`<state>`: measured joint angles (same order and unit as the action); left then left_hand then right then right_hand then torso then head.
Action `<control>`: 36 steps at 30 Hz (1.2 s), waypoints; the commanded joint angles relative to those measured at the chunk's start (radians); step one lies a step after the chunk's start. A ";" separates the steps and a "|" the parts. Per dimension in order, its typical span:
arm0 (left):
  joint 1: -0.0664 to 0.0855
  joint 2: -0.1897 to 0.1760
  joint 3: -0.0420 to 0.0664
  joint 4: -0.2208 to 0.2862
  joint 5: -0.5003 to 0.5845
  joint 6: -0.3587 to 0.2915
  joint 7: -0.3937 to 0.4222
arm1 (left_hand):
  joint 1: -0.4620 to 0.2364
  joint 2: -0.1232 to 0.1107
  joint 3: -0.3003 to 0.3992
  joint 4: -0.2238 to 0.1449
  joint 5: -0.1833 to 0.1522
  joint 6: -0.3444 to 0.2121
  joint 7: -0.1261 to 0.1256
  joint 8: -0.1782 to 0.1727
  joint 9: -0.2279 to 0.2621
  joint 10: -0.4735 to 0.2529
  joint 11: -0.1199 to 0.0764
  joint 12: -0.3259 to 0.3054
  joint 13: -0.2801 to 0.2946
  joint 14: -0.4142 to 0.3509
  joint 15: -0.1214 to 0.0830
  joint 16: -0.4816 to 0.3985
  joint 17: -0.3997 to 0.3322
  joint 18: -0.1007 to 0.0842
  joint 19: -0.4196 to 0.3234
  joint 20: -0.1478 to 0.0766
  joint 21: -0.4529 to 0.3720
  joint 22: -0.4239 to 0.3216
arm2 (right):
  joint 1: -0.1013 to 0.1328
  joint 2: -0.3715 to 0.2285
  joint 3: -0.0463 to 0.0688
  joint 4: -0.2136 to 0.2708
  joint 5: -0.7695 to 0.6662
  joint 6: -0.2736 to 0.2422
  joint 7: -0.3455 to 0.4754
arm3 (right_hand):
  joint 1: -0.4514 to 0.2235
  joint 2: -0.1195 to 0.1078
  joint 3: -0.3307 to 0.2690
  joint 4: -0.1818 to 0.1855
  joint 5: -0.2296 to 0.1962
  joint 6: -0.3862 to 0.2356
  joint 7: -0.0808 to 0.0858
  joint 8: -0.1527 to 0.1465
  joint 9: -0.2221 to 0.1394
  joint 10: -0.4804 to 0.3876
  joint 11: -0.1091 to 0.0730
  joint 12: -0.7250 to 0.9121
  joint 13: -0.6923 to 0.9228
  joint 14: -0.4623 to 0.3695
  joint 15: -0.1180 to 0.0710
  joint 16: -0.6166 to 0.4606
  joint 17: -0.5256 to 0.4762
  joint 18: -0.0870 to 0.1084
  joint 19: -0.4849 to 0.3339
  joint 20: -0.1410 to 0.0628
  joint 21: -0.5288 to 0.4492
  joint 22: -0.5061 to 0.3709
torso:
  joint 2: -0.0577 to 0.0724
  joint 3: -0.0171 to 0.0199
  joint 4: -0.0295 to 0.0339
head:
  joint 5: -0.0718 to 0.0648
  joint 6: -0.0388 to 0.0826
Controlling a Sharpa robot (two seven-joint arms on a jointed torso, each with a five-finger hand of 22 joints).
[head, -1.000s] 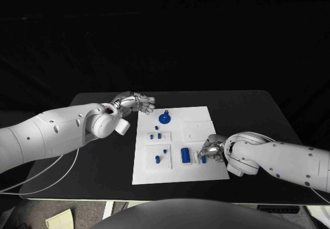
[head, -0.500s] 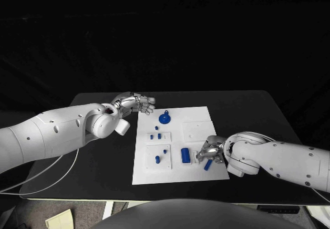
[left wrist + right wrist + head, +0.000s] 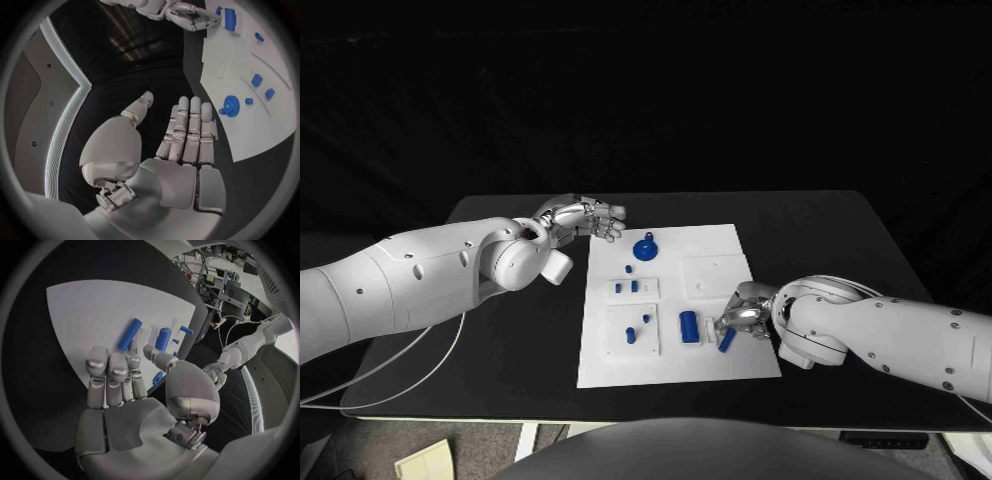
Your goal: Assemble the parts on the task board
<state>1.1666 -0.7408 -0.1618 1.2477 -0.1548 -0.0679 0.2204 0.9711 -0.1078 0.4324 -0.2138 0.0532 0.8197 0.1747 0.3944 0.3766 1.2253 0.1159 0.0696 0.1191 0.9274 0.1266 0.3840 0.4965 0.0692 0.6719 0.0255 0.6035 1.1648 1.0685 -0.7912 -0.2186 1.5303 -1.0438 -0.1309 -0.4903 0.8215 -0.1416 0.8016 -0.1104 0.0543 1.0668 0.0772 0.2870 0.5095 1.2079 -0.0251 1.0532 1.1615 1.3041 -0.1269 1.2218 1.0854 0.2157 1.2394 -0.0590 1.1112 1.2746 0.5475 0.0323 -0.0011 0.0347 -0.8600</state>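
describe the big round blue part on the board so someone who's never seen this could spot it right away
Start at the white task board in the middle of the black table. Go to its far end, near the left hand, which hovers beside that corner. The round blue part lies there: a disc with a small tab on its far side, wider than the other blue pieces, which are small blocks and bars.

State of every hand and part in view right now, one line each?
left hand: open, fingers straight, at the board's far left corner, holding nothing
right hand: fingers at a loose blue bar, grip not clear
blue bar: lying tilted on the board by the right hand
blue cylinder: on the board beside the bar
round blue part: on the board's far end
task board: flat on the table
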 commanded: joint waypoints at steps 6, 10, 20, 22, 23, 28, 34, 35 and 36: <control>0.001 0.002 0.001 0.002 -0.007 0.017 0.004 | 0.003 0.007 -0.001 -0.003 -0.001 -0.008 -0.001 0.001 -0.001 -0.006 0.000 0.002 -0.001 0.002 0.004 -0.006 0.002 0.014 -0.002 0.005 -0.007 0.001 | 0.022 -0.037 0.013 0.039 0.005 -0.101 0.095 | 0.030 -0.113 -0.016 -0.005 -0.005 -0.018 0.010 0.002 0.005 0.005 0.002 0.003 -0.001 0.007 0.001 -0.004 -0.001 0.046 0.010 -0.006 0.002 -0.005 | 0.000 0.0010 -0.0014 | -0.004 0.005; 0.001 0.003 0.001 0.001 -0.008 0.018 0.003 | 0.003 0.007 -0.001 -0.003 -0.001 -0.008 -0.001 0.001 -0.001 -0.006 0.000 0.003 -0.001 0.002 0.004 -0.006 0.002 0.014 -0.002 0.005 -0.007 0.001 | 0.044 -0.064 0.019 0.068 0.036 -0.100 0.089 | 0.034 -0.123 -0.085 -0.019 -0.005 -0.045 0.017 0.000 0.017 0.007 0.008 0.013 0.006 0.007 0.006 -0.004 0.000 0.046 0.010 -0.009 -0.001 -0.009 | 0.000 0.0006 -0.0016 | -0.007 0.008; 0.001 0.004 0.001 0.002 -0.011 0.021 0.000 | 0.003 0.007 -0.001 -0.003 -0.001 -0.008 -0.001 0.001 -0.001 -0.006 0.000 0.003 -0.002 0.002 0.004 -0.007 0.002 0.014 -0.002 0.005 -0.007 0.002 | 0.050 -0.082 0.021 0.079 -0.028 0.098 -0.089 | 0.042 -0.106 -0.111 0.016 -0.005 -0.011 -0.005 0.057 0.092 0.037 -0.013 0.073 0.054 0.009 -0.010 -0.004 0.003 0.046 0.013 -0.013 -0.008 -0.016 | 0.000 -0.0003 0.0001 | -0.013 0.010; 0.001 0.004 0.001 0.002 -0.012 0.021 0.000 | 0.003 0.007 -0.001 -0.003 -0.001 -0.008 -0.001 0.001 -0.001 -0.006 0.000 0.003 -0.002 0.002 0.004 -0.007 0.002 0.014 -0.002 0.005 -0.007 0.002 | 0.050 -0.079 0.020 0.073 -0.050 0.128 -0.109 | 0.027 -0.101 -0.117 0.034 -0.006 -0.010 -0.007 0.065 0.107 0.048 -0.015 0.092 0.070 0.009 -0.012 -0.002 0.005 0.046 0.013 -0.012 -0.007 -0.016 | 0.000 -0.0010 -0.0007 | -0.013 0.011; 0.001 0.005 0.001 0.002 -0.012 0.021 0.000 | 0.003 0.007 -0.001 -0.003 -0.001 -0.008 -0.001 0.001 -0.001 -0.006 0.000 0.003 -0.002 0.002 0.004 -0.007 0.002 0.014 -0.002 0.005 -0.007 0.002 | 0.050 -0.075 0.019 0.069 -0.055 0.137 -0.112 | 0.017 -0.096 -0.119 0.046 -0.006 -0.009 -0.008 0.068 0.113 0.052 -0.016 0.097 0.074 0.009 -0.013 -0.002 0.006 0.046 0.014 -0.012 -0.007 -0.016 | 0.000 -0.0010 -0.0010 | -0.013 0.010; 0.001 0.004 0.001 0.004 -0.013 0.024 -0.001 | 0.003 0.008 -0.001 -0.003 -0.001 -0.008 -0.001 0.001 -0.001 -0.006 0.000 0.003 -0.002 0.002 0.004 -0.007 0.002 0.014 -0.002 0.005 -0.007 0.002 | 0.045 -0.058 0.004 0.054 -0.062 0.149 -0.114 | 0.010 -0.074 -0.115 0.061 -0.005 -0.005 -0.012 0.074 0.126 0.049 -0.020 0.091 0.070 0.008 -0.015 0.000 0.008 0.046 0.014 -0.013 -0.003 -0.014 | 0.001 0.0000 0.0005 | -0.013 0.012; 0.001 0.002 0.001 0.004 -0.018 0.024 -0.001 | 0.004 0.008 -0.001 -0.003 -0.001 -0.008 -0.001 0.001 -0.001 -0.006 0.000 0.003 -0.002 0.002 0.004 -0.007 0.003 0.014 -0.002 0.005 -0.008 0.002 | 0.037 -0.052 0.002 0.047 -0.065 0.138 -0.113 | -0.010 -0.059 -0.116 0.077 -0.005 0.003 -0.016 0.072 0.129 0.048 -0.023 0.082 0.063 0.008 -0.017 0.002 0.010 0.046 0.013 -0.012 0.001 -0.011 | 0.001 0.0008 0.0006 | -0.013 0.009; 0.001 0.003 0.001 0.004 -0.018 0.025 -0.001 | 0.004 0.008 -0.001 -0.003 -0.001 -0.008 -0.001 0.001 -0.001 -0.006 0.000 0.003 -0.002 0.002 0.004 -0.007 0.003 0.014 -0.002 0.005 -0.008 0.002 | 0.036 -0.050 0.002 0.045 -0.065 0.134 -0.113 | -0.013 -0.058 -0.116 0.079 -0.005 0.005 -0.017 0.072 0.129 0.050 -0.024 0.082 0.063 0.008 -0.017 0.002 0.010 0.046 0.013 -0.012 0.002 -0.010 | 0.001 0.0007 0.0000 | -0.013 0.009; 0.001 0.003 0.001 0.005 -0.018 0.026 -0.001 | 0.004 0.008 -0.001 -0.003 -0.001 -0.008 -0.001 0.001 -0.001 -0.006 0.000 0.003 -0.002 0.002 0.004 -0.007 0.003 0.014 -0.002 0.005 -0.008 0.002 | 0.033 -0.046 0.002 0.041 -0.065 0.132 -0.113 | -0.016 -0.057 -0.117 0.080 -0.005 0.006 -0.017 0.071 0.129 0.050 -0.024 0.082 0.063 0.008 -0.018 0.002 0.010 0.046 0.012 -0.013 0.002 -0.010 | 0.001 0.0006 -0.0002 | -0.013 0.009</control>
<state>1.1667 -0.7396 -0.1618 1.2495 -0.1661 -0.0596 0.2148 0.9711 -0.1078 0.4324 -0.2137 0.0532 0.8197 0.1747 0.3944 0.3768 1.2254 0.1158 0.0696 0.1184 0.9273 0.1265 0.3801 0.4981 0.0735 0.6719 0.0255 0.5999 1.1655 1.1053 -0.8424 -0.2166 1.5754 -1.0866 -0.0224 -0.5893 0.8132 -0.2017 0.6846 -0.0364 0.0543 1.0657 0.0571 0.3540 0.6373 1.2552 -0.0427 1.1421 1.2251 1.3148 -0.1377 1.2219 1.0943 0.2161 1.2524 -0.0682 1.1068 1.2636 0.5480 0.0326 -0.0004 0.0218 -0.8498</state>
